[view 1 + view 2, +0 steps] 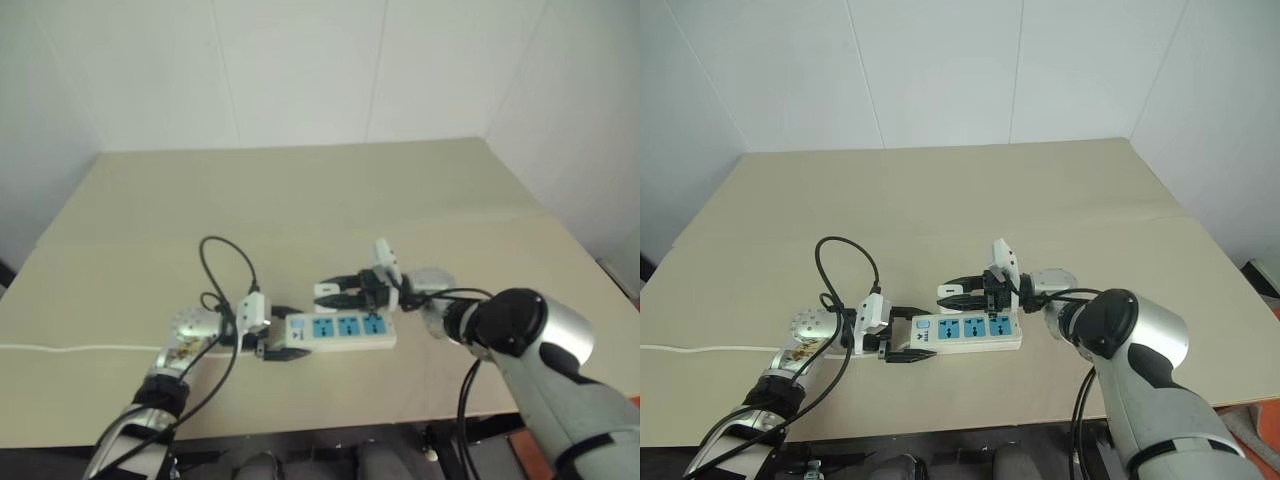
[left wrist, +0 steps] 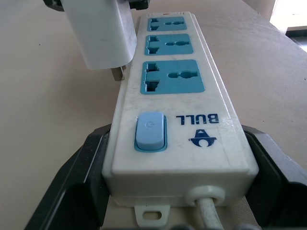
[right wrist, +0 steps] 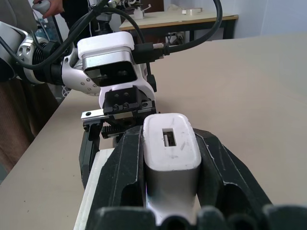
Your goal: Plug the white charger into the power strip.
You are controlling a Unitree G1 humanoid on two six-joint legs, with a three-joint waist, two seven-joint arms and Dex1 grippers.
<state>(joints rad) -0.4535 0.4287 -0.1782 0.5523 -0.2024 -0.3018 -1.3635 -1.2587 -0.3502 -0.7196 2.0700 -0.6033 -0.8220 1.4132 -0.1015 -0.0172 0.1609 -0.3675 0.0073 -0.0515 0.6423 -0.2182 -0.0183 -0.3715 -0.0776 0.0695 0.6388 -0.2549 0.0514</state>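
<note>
the small white rounded-cube charger is pinched between the two black fingers of the right gripper, one finger pressed against each of its sides, with a small rectangular port showing on its end face. in the left wrist view the charger hangs above and just beside the long edge of the strip, its metal prong pointing down near the blue socket face closest to the switch; the prong is not in any socket.

the long white rectangular power strip lies flat on the pale beige tabletop. it has three blue socket faces in a row, a light blue switch at one end, and a thin white cable that runs from that end across the table toward the robot's left edge.

the left gripper holds the switch end of the strip, its black fingers spread wide with one on each long side of the white body.

in the head views the right gripper reaches in from the robot's right, above the strip, pointing toward the left gripper. a black cable loops up over the left wrist. white walls stand behind the table.
</note>
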